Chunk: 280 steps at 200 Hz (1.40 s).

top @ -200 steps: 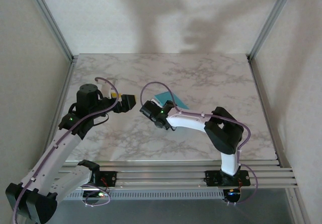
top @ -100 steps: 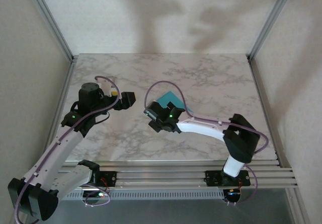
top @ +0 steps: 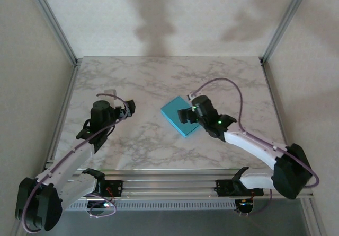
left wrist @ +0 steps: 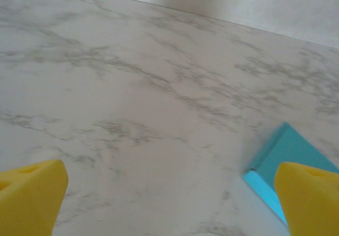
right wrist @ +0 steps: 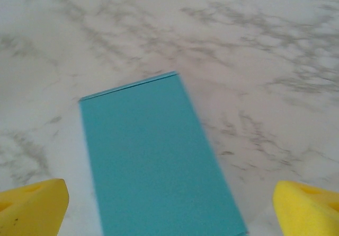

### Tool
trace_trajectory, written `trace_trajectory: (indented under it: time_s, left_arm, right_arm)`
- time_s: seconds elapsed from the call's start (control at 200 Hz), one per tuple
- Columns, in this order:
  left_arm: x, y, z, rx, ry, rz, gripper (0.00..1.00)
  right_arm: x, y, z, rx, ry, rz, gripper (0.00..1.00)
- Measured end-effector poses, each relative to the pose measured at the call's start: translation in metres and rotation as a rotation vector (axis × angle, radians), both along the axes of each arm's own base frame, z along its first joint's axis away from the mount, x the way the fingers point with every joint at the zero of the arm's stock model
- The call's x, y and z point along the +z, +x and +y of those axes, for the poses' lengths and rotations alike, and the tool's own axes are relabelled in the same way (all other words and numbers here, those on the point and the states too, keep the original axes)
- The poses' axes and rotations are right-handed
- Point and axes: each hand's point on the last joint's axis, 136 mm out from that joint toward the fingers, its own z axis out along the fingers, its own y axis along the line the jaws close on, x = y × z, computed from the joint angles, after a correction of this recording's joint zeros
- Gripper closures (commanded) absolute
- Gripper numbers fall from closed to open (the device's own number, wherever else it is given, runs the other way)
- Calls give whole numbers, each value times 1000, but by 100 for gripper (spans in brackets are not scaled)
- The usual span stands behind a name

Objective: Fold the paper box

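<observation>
The paper box (top: pixel 176 119) lies flat on the marble table, turquoise face up, near the middle. My right gripper (top: pixel 186 114) hovers at its right edge, jaws wide open. In the right wrist view the box (right wrist: pixel 153 156) stretches away between the two yellow fingertips (right wrist: pixel 33 207), touching neither, and the right gripper (right wrist: pixel 169 215) holds nothing. My left gripper (top: pixel 128 107) stands open to the left of the box, apart from it. In the left wrist view a corner of the box (left wrist: pixel 286 148) shows beside the right yellow fingertip (left wrist: pixel 310 199), with bare table under the left gripper (left wrist: pixel 169 204).
The marble table (top: pixel 159 82) is walled by pale panels behind and at both sides, with metal posts (top: pixel 53 21) at the back corners. A slotted aluminium rail (top: pixel 175 180) runs along the near edge where the arm bases sit.
The right arm swung from the box's left side over to its right, and its jaws opened wide. The box now lies flat. The left gripper drew back a little to the left.
</observation>
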Motion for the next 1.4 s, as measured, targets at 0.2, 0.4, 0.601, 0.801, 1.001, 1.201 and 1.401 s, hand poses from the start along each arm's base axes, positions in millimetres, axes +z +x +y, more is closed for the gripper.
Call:
trace_trajectory:
  time_s: [0.2,0.4,0.601,0.801,1.001,1.201,1.401]
  left_arm:
    - [-21,15,36,142,105,-41,0]
    - [-38,30,71,263,166,-62,0]
    - [-56,21,99,330,211,-111,1]
    - [-66,24,104,320,239,-168,1]
    - [-73,29,122,336,202,-197,1]
    - [-65,32,120,311,178,-240,1]
    - [-62,33,118,302,172,-250,1]
  right_arm:
    - [-5,22,-82,-244,48,-28,1]
    - [-16,38,-137,-407,34,-70,1]
    - [-50,30,-183,-515,-22,-78,1]
    - [-43,41,-227,-630,-43,-159,1]
    - [-79,46,-233,-609,-82,-159,1]
    - [-83,55,-218,-515,-42,-163,1]
    - [-76,61,-196,-392,41,-251,1]
